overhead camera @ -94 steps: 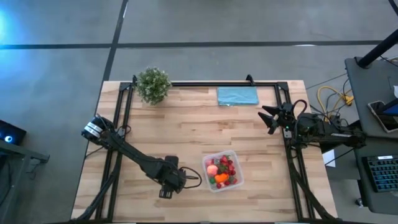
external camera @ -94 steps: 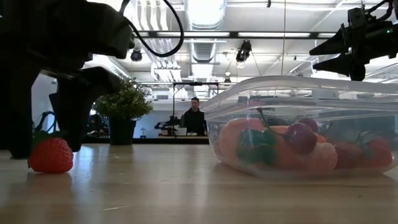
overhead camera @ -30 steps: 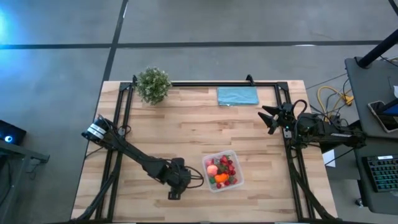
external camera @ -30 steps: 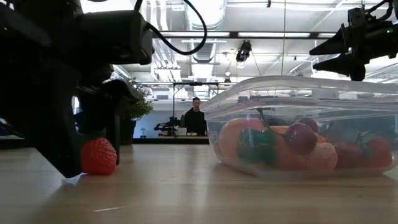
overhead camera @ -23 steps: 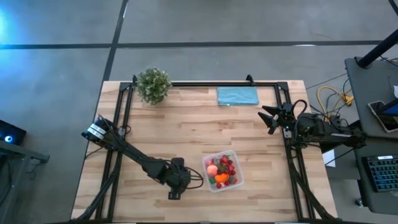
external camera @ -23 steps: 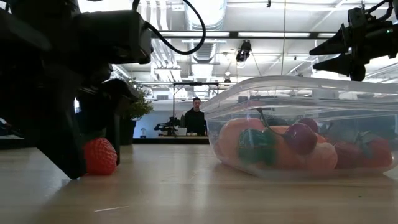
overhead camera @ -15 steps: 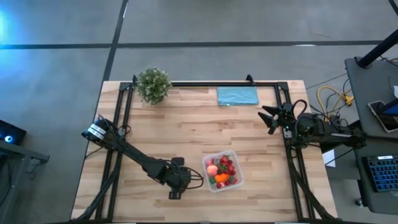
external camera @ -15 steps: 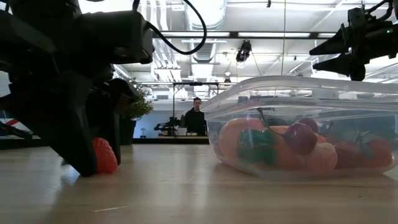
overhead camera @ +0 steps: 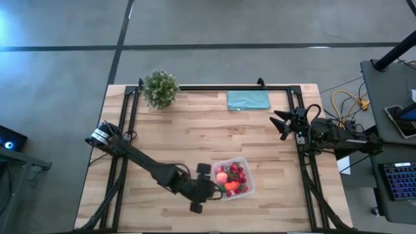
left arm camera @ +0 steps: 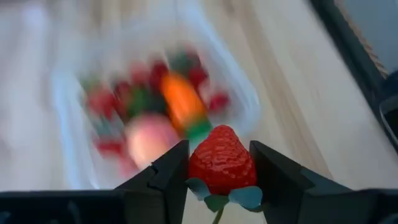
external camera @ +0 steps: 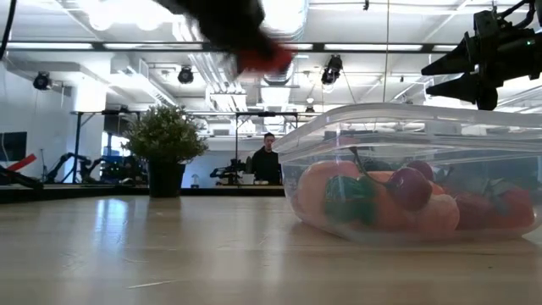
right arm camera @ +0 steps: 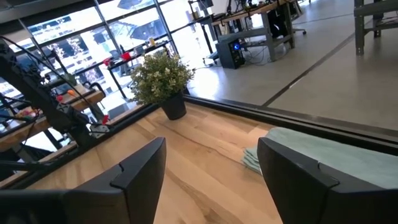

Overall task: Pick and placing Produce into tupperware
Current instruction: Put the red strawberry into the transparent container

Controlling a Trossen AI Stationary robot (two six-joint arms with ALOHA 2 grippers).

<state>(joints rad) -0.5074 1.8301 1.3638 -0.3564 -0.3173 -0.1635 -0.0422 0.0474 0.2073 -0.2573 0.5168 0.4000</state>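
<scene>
The left fingers (left arm camera: 219, 165) were clamped on a red strawberry (left arm camera: 222, 160), lifted off the table (overhead camera: 195, 140), with the tupperware (overhead camera: 232, 178) just beyond their tips. The right fingers (right arm camera: 211, 168) stood open and empty, well apart.

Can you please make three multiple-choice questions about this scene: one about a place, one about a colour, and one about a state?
1. Where is the potted plant?
A. far left corner of the table
B. inside the tupperware
C. beside the right arm

2. What colour is the cloth?
A. red
B. teal
C. yellow

3. What is the left gripper doing?
A. hanging open
B. clamping the cloth
C. gripping a strawberry

Answers: 1 A, by the high view; 2 B, by the high view; 3 C, the left wrist view shows both fingers against the berry above the tupperware.
</scene>
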